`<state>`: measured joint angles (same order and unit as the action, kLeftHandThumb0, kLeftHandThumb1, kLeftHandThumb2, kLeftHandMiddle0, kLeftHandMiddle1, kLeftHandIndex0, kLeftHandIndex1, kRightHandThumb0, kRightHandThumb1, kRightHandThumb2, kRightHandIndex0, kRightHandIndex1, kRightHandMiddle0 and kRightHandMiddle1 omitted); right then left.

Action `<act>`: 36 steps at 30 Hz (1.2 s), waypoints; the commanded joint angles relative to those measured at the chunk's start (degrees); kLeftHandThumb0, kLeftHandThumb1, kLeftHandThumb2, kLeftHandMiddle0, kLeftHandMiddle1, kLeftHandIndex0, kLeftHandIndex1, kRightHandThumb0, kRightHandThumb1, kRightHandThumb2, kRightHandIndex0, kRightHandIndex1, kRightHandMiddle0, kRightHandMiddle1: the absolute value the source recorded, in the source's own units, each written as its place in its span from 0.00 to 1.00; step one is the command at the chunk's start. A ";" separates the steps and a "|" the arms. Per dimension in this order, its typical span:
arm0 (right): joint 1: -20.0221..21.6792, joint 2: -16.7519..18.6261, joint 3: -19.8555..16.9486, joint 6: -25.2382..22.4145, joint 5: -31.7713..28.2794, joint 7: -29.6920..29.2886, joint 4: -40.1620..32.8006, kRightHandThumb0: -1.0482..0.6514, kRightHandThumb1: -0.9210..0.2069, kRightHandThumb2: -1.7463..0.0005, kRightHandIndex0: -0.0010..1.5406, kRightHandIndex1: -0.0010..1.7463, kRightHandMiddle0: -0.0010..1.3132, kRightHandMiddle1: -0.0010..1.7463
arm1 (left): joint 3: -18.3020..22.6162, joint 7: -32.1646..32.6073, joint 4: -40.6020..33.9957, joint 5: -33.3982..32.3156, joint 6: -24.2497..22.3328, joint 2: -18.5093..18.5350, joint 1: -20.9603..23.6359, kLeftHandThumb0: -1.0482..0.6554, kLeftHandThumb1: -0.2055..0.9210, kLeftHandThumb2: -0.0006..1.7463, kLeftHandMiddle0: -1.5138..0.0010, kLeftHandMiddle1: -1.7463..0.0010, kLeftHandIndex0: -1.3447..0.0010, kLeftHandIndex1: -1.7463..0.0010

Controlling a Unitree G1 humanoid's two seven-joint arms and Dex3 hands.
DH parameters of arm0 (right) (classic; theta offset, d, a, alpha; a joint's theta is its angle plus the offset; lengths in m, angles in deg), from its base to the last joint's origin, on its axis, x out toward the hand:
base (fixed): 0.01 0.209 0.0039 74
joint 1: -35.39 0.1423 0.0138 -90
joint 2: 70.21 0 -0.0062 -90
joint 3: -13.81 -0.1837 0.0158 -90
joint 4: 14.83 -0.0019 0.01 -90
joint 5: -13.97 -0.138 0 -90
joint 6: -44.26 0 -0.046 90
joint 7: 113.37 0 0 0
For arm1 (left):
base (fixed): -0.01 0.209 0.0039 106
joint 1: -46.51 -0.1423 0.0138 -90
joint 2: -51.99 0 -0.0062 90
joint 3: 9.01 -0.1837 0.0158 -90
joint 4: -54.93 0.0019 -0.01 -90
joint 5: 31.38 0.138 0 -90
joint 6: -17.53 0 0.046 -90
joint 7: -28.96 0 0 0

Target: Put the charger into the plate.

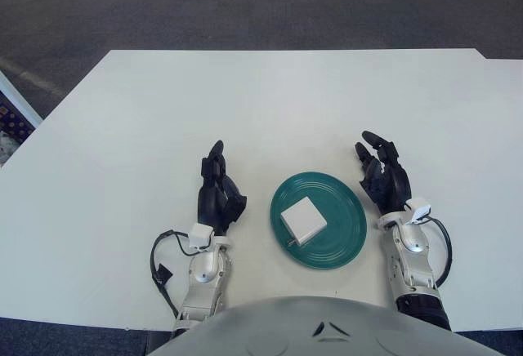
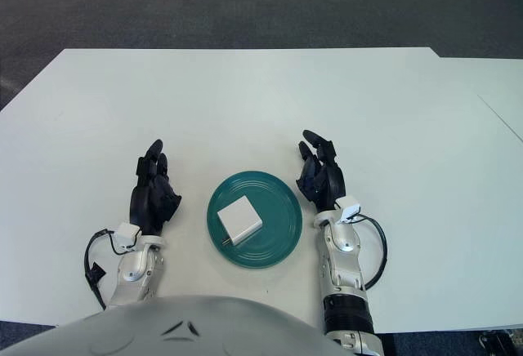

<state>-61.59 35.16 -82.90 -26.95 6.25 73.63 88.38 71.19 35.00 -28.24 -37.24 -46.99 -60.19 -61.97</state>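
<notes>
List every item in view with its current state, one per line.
charger: lying flat inside the plate, released.
plate: upright on the table, holding the charger.
left hand: open, empty, left of the plate.
right hand: open, empty, right of the plate.

The white counter lies bare ahead of me, so I have open room to reach forward on both sides. The green plate sits between my hands, with the white charger lying in it. My left hand flanks the plate near its left rim and my right hand just beside its right rim, both with relaxed fingers.
</notes>
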 commanded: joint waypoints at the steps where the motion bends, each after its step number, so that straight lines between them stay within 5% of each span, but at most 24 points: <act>1: -1.57 0.42 -0.75 -3.05 0.17 -1.39 6.11 0.10 0.00 0.49 0.18 0.00 0.00 0.39 | 0.98 -3.86 4.66 -3.93 -1.54 -1.10 -1.32 0.04 1.00 0.54 0.84 0.98 1.00 0.66; 8: 0.36 0.76 -1.03 0.91 0.65 -1.90 11.69 0.10 0.00 0.50 0.18 0.00 0.00 0.45 | 3.32 -11.40 8.79 -9.81 -1.21 -1.89 0.47 0.03 1.00 0.55 0.82 0.98 1.00 0.63; 16: 1.14 0.29 -1.33 4.66 0.14 -0.86 15.33 0.12 0.00 0.50 0.16 0.00 0.00 0.45 | 4.20 -14.44 13.08 -7.66 4.14 -1.32 1.89 0.03 1.00 0.55 0.85 0.99 1.00 0.65; 24: -0.53 0.39 -1.12 6.65 0.17 -0.69 13.15 0.15 0.00 0.51 0.15 0.00 0.00 0.41 | 5.27 -14.79 14.60 -6.56 5.59 -1.17 2.35 0.03 1.00 0.55 0.89 1.00 1.00 0.72; 36: -3.93 0.99 0.08 8.00 1.54 -0.72 8.85 0.20 0.00 0.51 0.10 0.00 0.00 0.36 | 5.22 -15.35 12.46 -7.73 3.47 -1.67 1.18 0.05 1.00 0.54 0.87 0.99 1.00 0.68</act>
<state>-58.38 34.59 -82.93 -19.18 8.24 72.94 94.28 75.10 20.36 -23.06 -44.21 -43.37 -60.60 -55.12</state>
